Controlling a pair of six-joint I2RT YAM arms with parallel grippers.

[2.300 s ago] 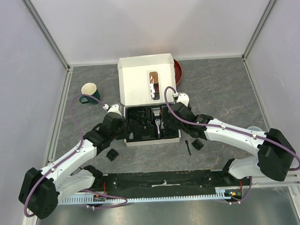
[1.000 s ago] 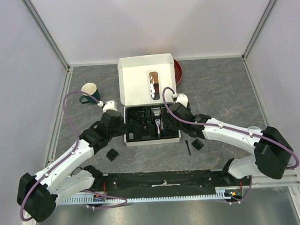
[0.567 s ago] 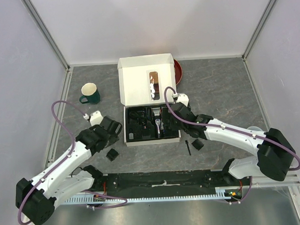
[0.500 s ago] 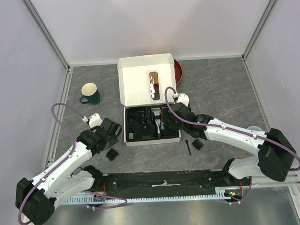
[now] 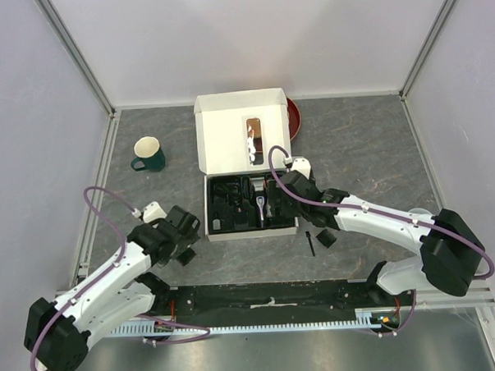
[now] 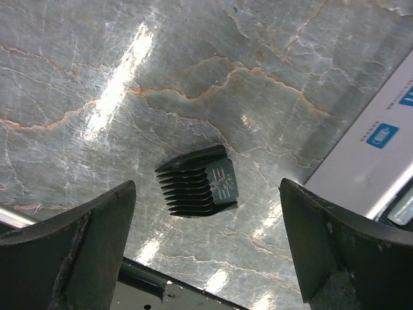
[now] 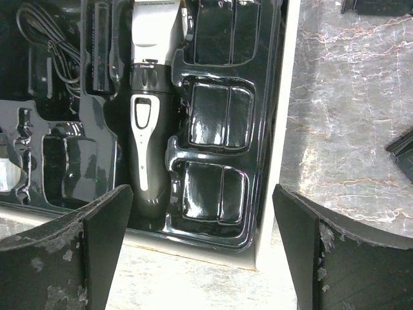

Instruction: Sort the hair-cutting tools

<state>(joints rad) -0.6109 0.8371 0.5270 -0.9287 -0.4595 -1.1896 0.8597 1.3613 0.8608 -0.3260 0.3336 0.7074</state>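
Note:
An open white box [image 5: 294, 224] holds a black moulded tray. The black-and-silver clipper [image 7: 150, 129] lies in the tray's middle slot, with a black cable [image 7: 45, 39] coiled at its left. My right gripper [image 7: 203, 194] hovers open over the tray's near right corner [image 5: 274, 202], holding nothing. On the table left of the box lies a black comb guard [image 6: 199, 181]. My left gripper [image 6: 206, 186] hangs open right above that guard [image 5: 186, 257], one finger on each side, not touching it. Another comb guard [image 5: 325, 237] and a thin black brush [image 5: 311, 243] lie right of the box.
The box's white lid [image 5: 241, 128] stands open at the back, with a red dish [image 5: 295, 118] behind it. A green mug [image 5: 150, 154] stands at the far left. A black rail [image 5: 269, 295] runs along the near edge, and grey walls close the sides.
My left arm has drawn back from the box's left side toward the near left, and its gripper has opened over the comb guard on the table. The right arm has hardly moved.

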